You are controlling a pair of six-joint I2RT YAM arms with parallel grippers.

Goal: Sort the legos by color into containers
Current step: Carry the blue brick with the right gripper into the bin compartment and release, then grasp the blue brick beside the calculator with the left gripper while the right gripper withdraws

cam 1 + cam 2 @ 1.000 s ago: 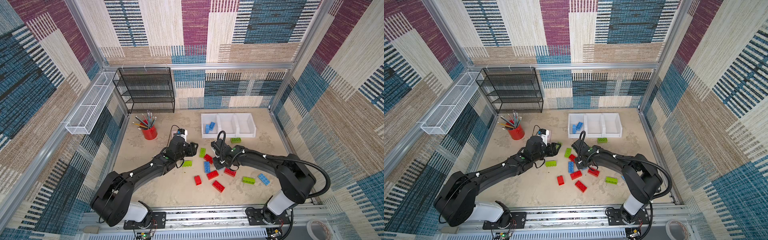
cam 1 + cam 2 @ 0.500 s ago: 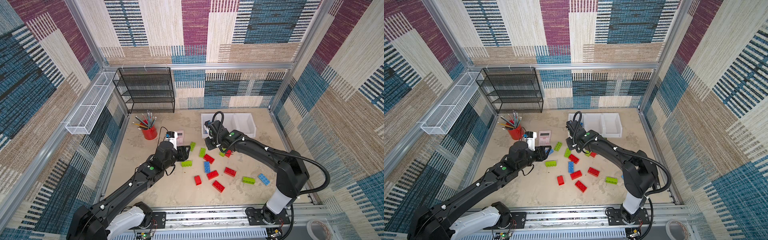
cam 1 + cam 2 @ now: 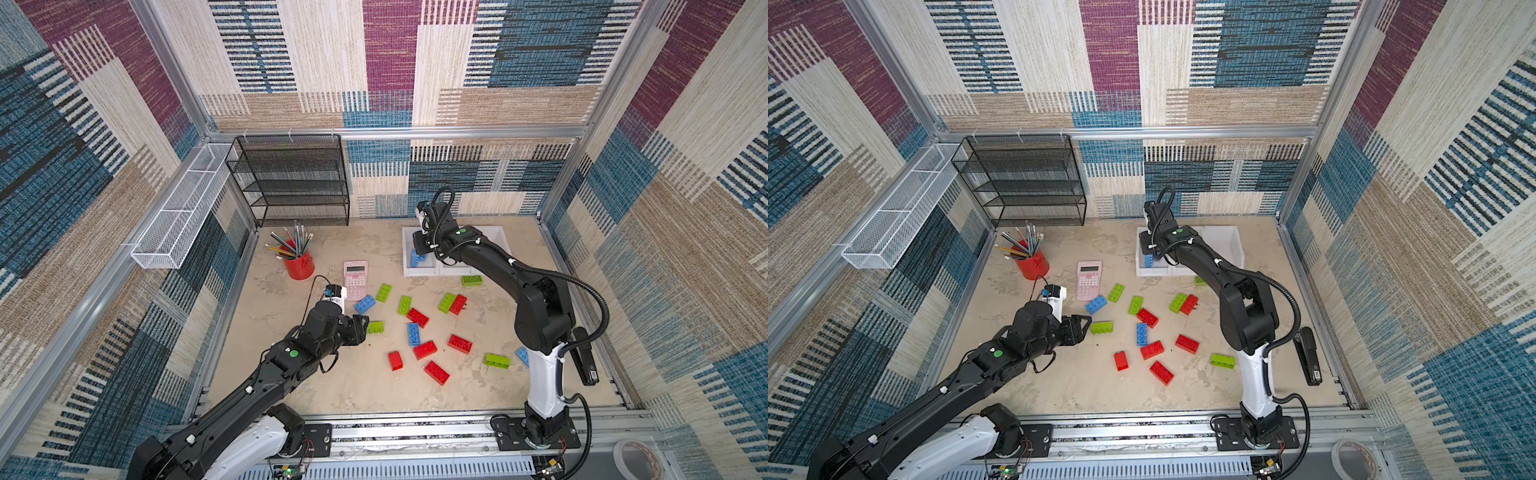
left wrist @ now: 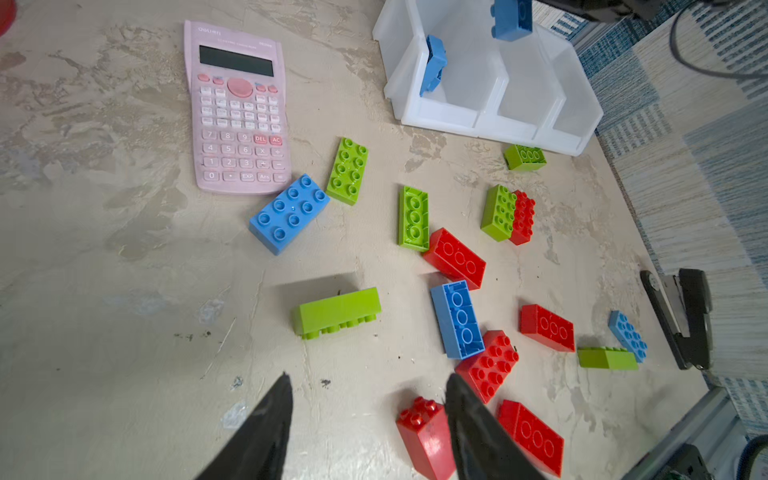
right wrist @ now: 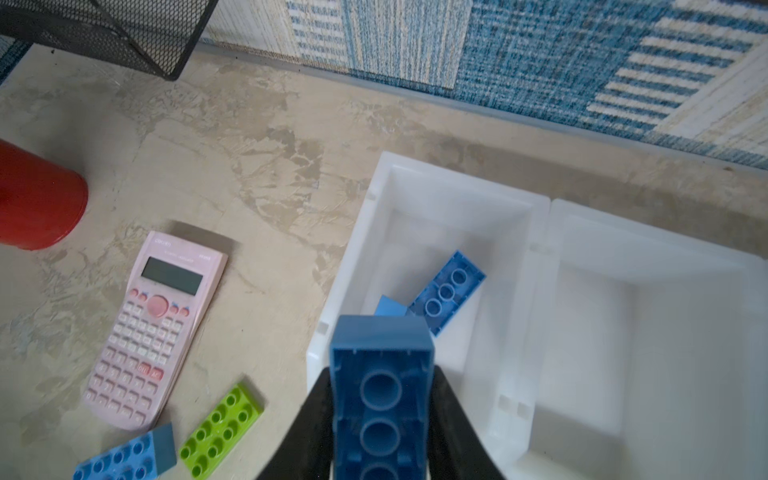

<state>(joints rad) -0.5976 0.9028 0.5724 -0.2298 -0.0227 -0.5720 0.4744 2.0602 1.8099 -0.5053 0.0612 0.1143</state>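
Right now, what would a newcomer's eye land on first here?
The red, blue and green bricks strewn across the middle of the table. Then the right gripper holding a blue brick above the end bin, which already has blue ones inside. A pink calculator lies near the red cup.

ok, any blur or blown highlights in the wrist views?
Right wrist view: the blue studded plastic brick in the right end effector is soft, the white plastic bins wash out. Left wrist view: crisp, dark shadow by the lime green plastic brick lying on its side.
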